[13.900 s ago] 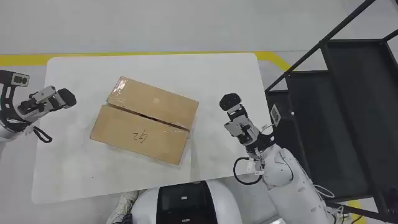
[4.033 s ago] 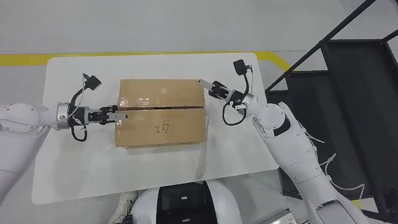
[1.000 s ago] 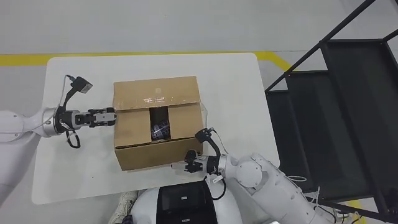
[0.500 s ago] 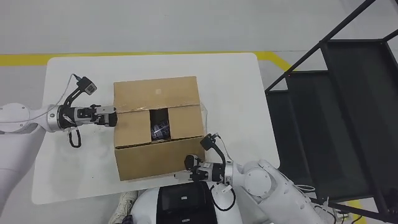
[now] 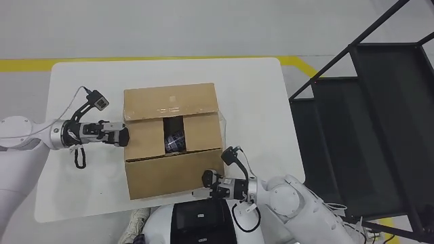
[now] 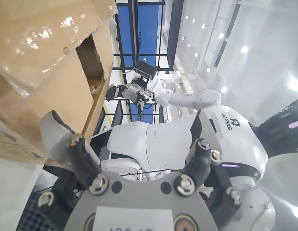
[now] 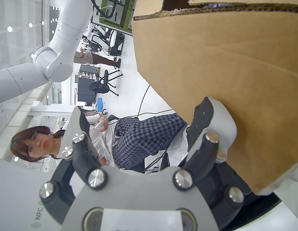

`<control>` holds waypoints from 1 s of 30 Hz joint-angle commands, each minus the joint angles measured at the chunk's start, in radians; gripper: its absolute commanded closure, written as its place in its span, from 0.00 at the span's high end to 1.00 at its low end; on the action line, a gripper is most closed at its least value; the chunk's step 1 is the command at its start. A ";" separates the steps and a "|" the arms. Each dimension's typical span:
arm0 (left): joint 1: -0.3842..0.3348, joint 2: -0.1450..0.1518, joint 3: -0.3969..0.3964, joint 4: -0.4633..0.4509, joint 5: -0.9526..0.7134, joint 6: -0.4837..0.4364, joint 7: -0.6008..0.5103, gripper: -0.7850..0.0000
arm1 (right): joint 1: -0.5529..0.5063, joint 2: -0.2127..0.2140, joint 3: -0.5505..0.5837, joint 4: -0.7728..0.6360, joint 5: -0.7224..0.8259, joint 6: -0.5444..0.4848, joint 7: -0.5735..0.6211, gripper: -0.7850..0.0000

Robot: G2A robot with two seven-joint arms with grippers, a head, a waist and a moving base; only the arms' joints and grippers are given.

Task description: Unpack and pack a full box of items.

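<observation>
I can actually read JARVIS and NFC on the robot here tbh. The box (image 5: 169, 142) is plain cardboard. There's a white sticker (image 6: 133, 218) at the base of the left gripper (image 5: 116, 135) and a second sticker (image 7: 141, 220) behind the right gripper (image 7: 143, 115). Both are half out of sight, print illegible.

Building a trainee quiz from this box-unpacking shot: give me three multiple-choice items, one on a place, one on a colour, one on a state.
1. Where is the left gripper relative to the box? A on top; B at its side; C inside.
2. What colour is the table? A white; B black; C green.
3. How are the box's top flaps? A taped shut; B parted; C torn off.
B, it sits beside the box's side; A, the bare tabletop is white; B, a gap shows a dark item inside.
</observation>
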 commanded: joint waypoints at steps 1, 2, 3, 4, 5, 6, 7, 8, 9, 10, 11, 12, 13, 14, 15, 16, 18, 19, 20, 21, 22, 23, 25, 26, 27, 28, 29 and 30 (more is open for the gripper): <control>-0.010 -0.006 0.008 0.026 -0.004 0.006 -0.006 1.00 | -0.001 0.001 0.001 0.000 0.003 0.000 -0.001 1.00; -0.016 -0.009 0.013 0.035 -0.007 0.008 -0.008 1.00 | -0.001 0.002 0.002 0.000 0.003 0.000 -0.001 1.00; -0.023 -0.013 0.016 0.045 -0.012 0.009 -0.009 1.00 | -0.001 0.003 0.003 0.000 0.004 -0.001 0.000 1.00; -0.030 -0.016 0.020 0.052 -0.015 0.011 -0.011 1.00 | -0.002 0.004 0.003 -0.001 0.006 -0.001 -0.002 1.00; -0.038 -0.020 0.024 0.055 -0.024 0.013 -0.013 1.00 | -0.002 0.004 0.004 -0.002 0.008 -0.002 -0.001 1.00; -0.048 -0.024 0.028 0.060 -0.031 0.013 -0.013 1.00 | -0.001 0.005 0.004 -0.002 0.010 -0.002 -0.001 1.00; -0.058 -0.027 0.034 0.067 -0.032 0.013 -0.013 1.00 | -0.001 0.006 0.005 -0.003 0.011 -0.002 0.000 1.00; -0.072 -0.032 0.040 0.070 -0.036 0.013 -0.013 1.00 | 0.000 0.006 0.005 -0.004 0.014 -0.002 0.000 1.00; -0.085 -0.036 0.047 0.074 -0.040 0.013 -0.013 1.00 | 0.000 0.007 0.006 -0.005 0.017 -0.002 0.000 1.00; -0.100 -0.041 0.053 0.078 -0.048 0.013 -0.013 1.00 | 0.001 0.007 0.007 -0.005 0.020 -0.002 -0.001 1.00; -0.116 -0.045 0.060 0.080 -0.053 0.013 -0.013 1.00 | 0.001 0.008 0.009 -0.005 0.021 -0.001 -0.003 1.00; -0.132 -0.049 0.066 0.084 -0.055 0.013 -0.013 1.00 | 0.001 0.009 0.011 -0.006 0.023 -0.001 -0.005 1.00; -0.150 -0.053 0.068 0.086 -0.059 0.013 -0.013 1.00 | 0.001 0.010 0.014 -0.006 0.026 -0.002 -0.007 1.00; -0.163 -0.058 0.072 0.091 -0.063 0.013 -0.013 1.00 | -0.001 0.010 0.017 -0.006 0.028 -0.004 -0.010 1.00; -0.177 -0.062 0.076 0.098 -0.072 0.013 -0.013 1.00 | -0.002 0.011 0.020 -0.006 0.031 -0.005 -0.014 1.00; -0.193 -0.066 0.078 0.106 -0.081 0.013 -0.013 1.00 | -0.004 0.012 0.024 -0.006 0.033 -0.005 -0.016 1.00; -0.224 -0.074 0.086 0.129 -0.091 0.013 -0.013 1.00 | -0.007 0.014 0.032 -0.005 0.038 -0.007 -0.022 1.00; -0.239 -0.079 0.094 0.141 -0.093 0.013 -0.013 1.00 | -0.008 0.015 0.035 -0.005 0.040 -0.008 -0.024 1.00; -0.253 -0.083 0.102 0.150 -0.096 0.013 -0.013 1.00 | -0.010 0.016 0.038 -0.005 0.042 -0.009 -0.025 1.00; -0.263 -0.087 0.115 0.152 -0.092 0.014 -0.013 1.00 | -0.012 0.017 0.041 -0.006 0.043 -0.009 -0.028 1.00; -0.270 -0.089 0.130 0.150 -0.081 0.016 -0.013 1.00 | -0.015 0.018 0.043 -0.007 0.044 -0.009 -0.028 1.00; -0.272 -0.089 0.144 0.151 -0.065 0.017 -0.013 1.00 | -0.018 0.019 0.045 -0.010 0.045 -0.011 -0.029 1.00; -0.259 -0.087 0.172 0.140 -0.078 0.040 -0.013 1.00 | -0.026 0.021 0.049 -0.015 0.044 -0.015 -0.031 1.00; -0.247 -0.084 0.184 0.127 -0.097 0.046 -0.013 1.00 | -0.029 0.022 0.050 -0.016 0.045 -0.016 -0.031 1.00; -0.233 -0.079 0.194 0.114 -0.110 0.043 -0.013 1.00 | -0.032 0.023 0.051 -0.016 0.045 -0.017 -0.031 1.00; -0.215 -0.073 0.205 0.106 -0.120 0.041 -0.013 1.00 | -0.033 0.024 0.051 -0.015 0.045 -0.017 -0.030 1.00; -0.201 -0.066 0.213 0.096 -0.130 0.040 -0.013 1.00 | -0.032 0.024 0.051 -0.014 0.047 -0.018 -0.029 1.00; -0.184 -0.058 0.222 0.085 -0.143 0.041 -0.013 1.00 | -0.031 0.025 0.049 -0.013 0.047 -0.018 -0.027 1.00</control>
